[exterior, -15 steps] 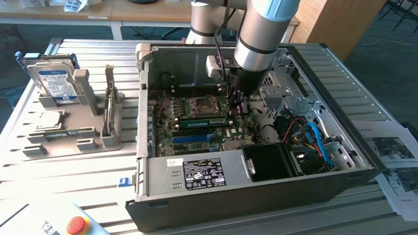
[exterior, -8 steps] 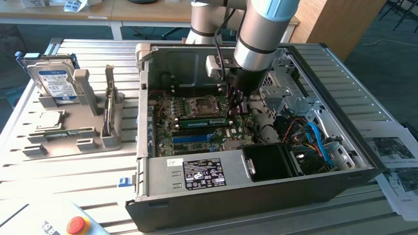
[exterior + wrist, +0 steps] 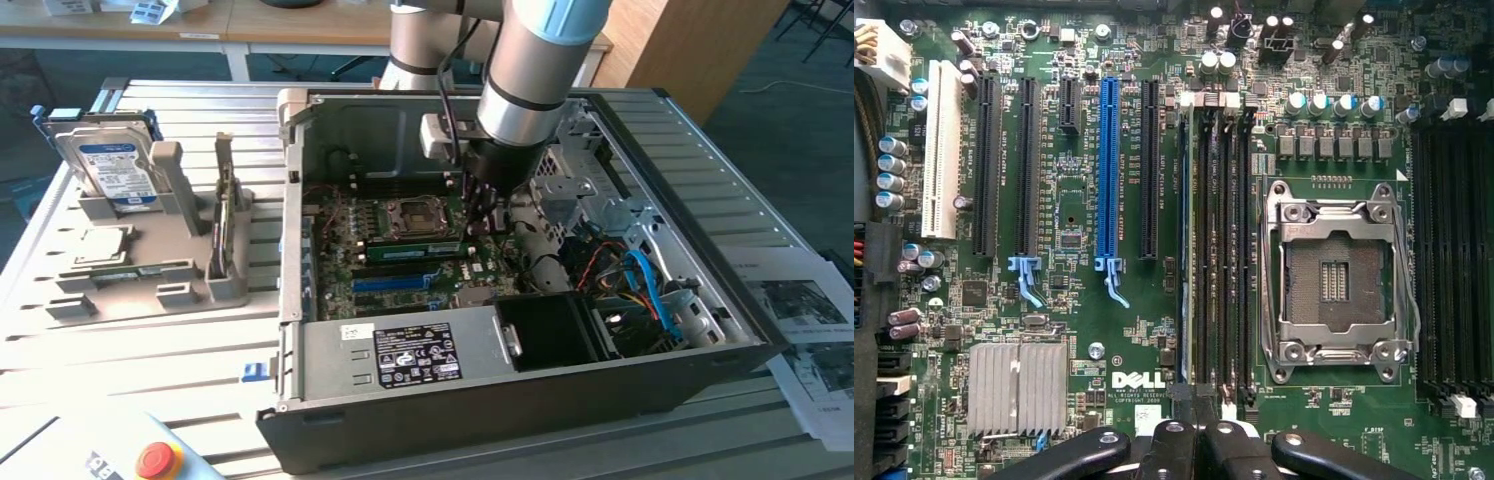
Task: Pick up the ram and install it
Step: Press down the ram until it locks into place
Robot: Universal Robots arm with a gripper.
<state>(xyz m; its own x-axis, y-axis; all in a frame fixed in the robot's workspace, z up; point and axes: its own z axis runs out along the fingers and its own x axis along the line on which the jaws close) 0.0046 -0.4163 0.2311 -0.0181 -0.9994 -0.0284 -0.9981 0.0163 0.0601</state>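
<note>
The ram (image 3: 407,250), a long green stick, stands on edge in a memory slot on the motherboard inside the open computer case (image 3: 534,390). In the wrist view it shows edge-on as a thin strip (image 3: 1183,240) beside the black memory slots (image 3: 1219,240). My gripper (image 3: 483,215) hangs low over the board, just to the exterior view's right of the ram. Its black fingers (image 3: 1172,445) are pressed together with nothing between them, the gripper (image 3: 1199,430) sitting over one end of the slot row.
The empty CPU socket (image 3: 1339,270) lies beside the slots and a blue expansion slot (image 3: 1109,170) on the other side. A grey holder (image 3: 147,240) outside the case carries a hard drive (image 3: 114,170) and a thin upright board (image 3: 222,215). Cables (image 3: 641,290) fill the case's right.
</note>
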